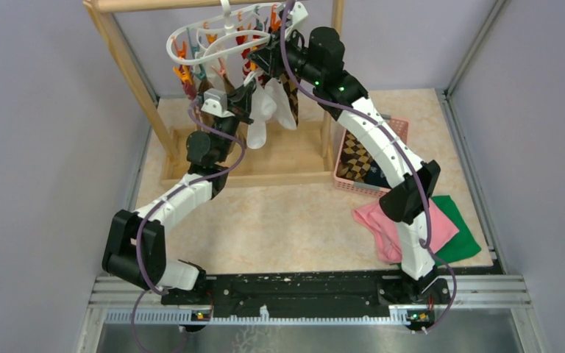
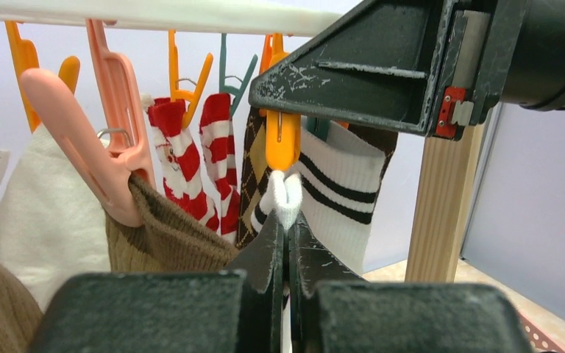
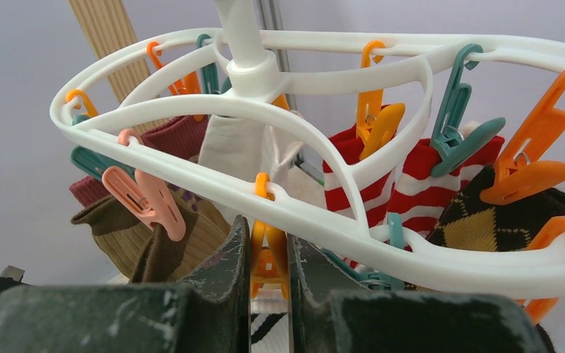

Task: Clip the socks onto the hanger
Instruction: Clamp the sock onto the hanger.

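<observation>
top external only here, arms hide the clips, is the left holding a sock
Observer: Yes. The left gripper has its jaws shut on the cuff of a white sock with black stripes.
Operator: where's the clip
Observer: An orange clip hangs right above that cuff, its tip touching it.
Operator: and the right
Observer: The right gripper has its jaws pinching that clip's handles, under the ring of the hanger.

One white hanger [image 3: 324,215] on one wooden rack [image 1: 125,62] carries two red-striped socks [image 3: 421,184] and one black-striped white sock [image 2: 338,191] among others. One pink basket [image 1: 353,184], one pink cloth [image 1: 375,220] and one green cloth [image 1: 460,228] sit on the desk [image 1: 279,220].
</observation>
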`<state>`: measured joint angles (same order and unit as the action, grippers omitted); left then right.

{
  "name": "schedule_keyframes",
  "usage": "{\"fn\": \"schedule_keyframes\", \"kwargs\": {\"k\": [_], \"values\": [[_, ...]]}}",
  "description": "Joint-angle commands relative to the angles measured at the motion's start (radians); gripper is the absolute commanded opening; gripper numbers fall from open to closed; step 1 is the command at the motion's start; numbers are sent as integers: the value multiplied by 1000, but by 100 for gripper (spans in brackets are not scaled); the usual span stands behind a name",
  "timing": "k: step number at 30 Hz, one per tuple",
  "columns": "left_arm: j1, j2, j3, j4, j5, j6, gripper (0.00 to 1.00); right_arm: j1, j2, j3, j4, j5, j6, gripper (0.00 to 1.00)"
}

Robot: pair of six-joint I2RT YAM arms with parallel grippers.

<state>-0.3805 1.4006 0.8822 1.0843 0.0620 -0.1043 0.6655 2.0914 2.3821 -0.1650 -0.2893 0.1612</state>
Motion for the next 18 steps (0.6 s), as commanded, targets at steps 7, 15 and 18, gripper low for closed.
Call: {"fn": "schedule_keyframes", "kwargs": {"k": [7,15,18], "values": [[-2,-4,60,36,0,-50,0,6,-78,-16,28,-48,-10,0],[18,-24,46,-2,80,-101,0,5,-102,-58,65,-75,-30,0],[38,-33,33,-2,104,-149,0,2,-106,-67,76,-103,-42,0]]}}
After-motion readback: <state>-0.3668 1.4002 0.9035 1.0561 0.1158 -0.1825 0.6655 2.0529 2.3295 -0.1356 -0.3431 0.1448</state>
